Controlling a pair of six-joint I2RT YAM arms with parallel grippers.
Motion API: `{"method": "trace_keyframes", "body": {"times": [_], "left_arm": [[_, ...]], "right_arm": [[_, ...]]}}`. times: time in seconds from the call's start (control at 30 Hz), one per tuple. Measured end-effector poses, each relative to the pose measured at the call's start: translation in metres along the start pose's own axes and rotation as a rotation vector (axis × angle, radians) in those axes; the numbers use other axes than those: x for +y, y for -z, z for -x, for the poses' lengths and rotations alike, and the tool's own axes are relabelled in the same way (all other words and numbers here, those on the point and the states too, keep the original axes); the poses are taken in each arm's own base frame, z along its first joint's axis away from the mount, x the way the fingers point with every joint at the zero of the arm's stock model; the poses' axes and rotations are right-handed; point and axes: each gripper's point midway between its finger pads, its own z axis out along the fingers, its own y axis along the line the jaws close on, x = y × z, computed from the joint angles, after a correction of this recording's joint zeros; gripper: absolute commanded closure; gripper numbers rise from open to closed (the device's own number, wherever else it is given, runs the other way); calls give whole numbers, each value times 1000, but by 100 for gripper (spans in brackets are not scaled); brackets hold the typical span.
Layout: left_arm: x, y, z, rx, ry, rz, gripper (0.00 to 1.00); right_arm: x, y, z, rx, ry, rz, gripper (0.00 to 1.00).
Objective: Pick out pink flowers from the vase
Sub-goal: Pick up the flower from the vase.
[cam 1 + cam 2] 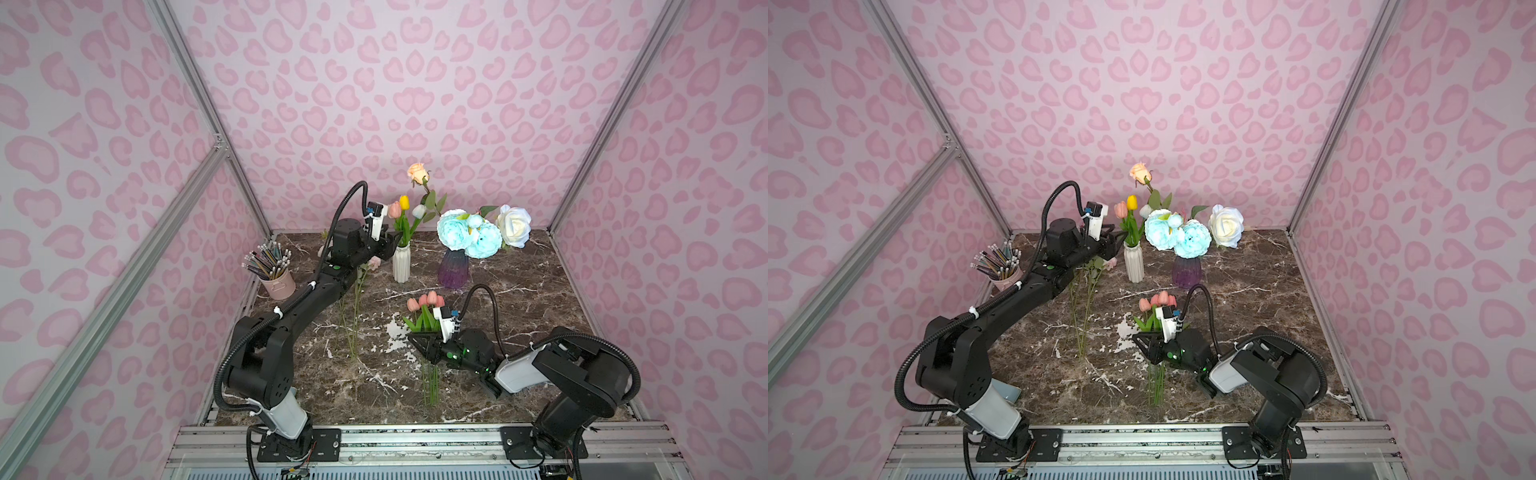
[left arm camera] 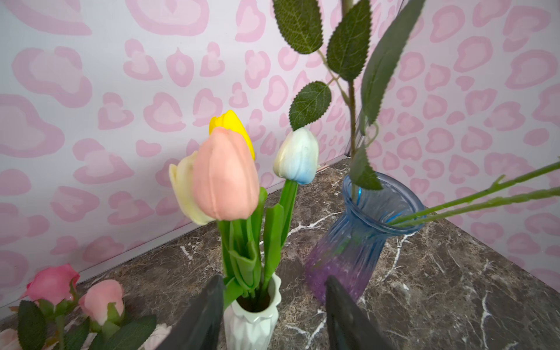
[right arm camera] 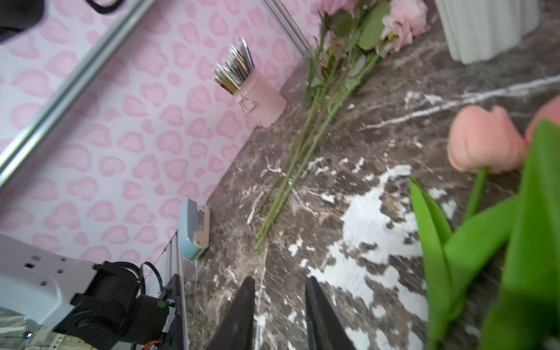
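Far left, a pencil cup (image 1: 277, 282) stands against the wall, clear of the work and no part of the task. Next, pink roses (image 2: 53, 286) lie flat on the surface (image 1: 540, 299), blooms toward the back wall and stems toward the front; this is judged to be the place for flowers already picked out. The left end effector (image 2: 274, 278) is reached out to the white vase (image 2: 251, 321), jaws apart and set either side of the vase neck and the green stems rising from it. Nothing is clamped, and a clear gap shows on one side. This placement is judged a line-up on the one pink tulip (image 2: 225, 175) standing in that vase, taken low on the stem so the bloom is spared. The yellow tulip (image 2: 231, 122) and white tulip (image 2: 298, 159) share the same narrow neck, so a wrong stem could be caught. Nearer the front, a tulip bunch (image 1: 426, 301) of salmon pink lies on the surface. The right end effector (image 3: 281, 280) hangs over its stems, jaws a little apart with only bare surface between them, holding nothing. Further right, the glass vase (image 1: 453, 270) holds the peach rose (image 1: 417, 172), blue flowers (image 1: 465, 235) and white rose (image 1: 514, 226), properly left in place as not pink
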Motion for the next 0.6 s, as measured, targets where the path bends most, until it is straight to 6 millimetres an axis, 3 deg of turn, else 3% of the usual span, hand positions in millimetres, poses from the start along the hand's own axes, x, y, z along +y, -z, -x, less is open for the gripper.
{"method": "trace_keyframes", "body": {"times": [0.17,0.33,0.43,0.6], "left_arm": [[10,-11,1,-14,-3,21,50],[19,-25,7,-35,-7,25,55],[23,-31,9,-43,-6,27,63],[25,-35,8,-49,7,27,76]], "right_arm": [[-4,5,11,-56,-26,31,72],[-23,7,13,-77,-105,24,74],[-36,10,8,-67,-160,-1,74],[-33,9,9,-65,-186,20,75]]}}
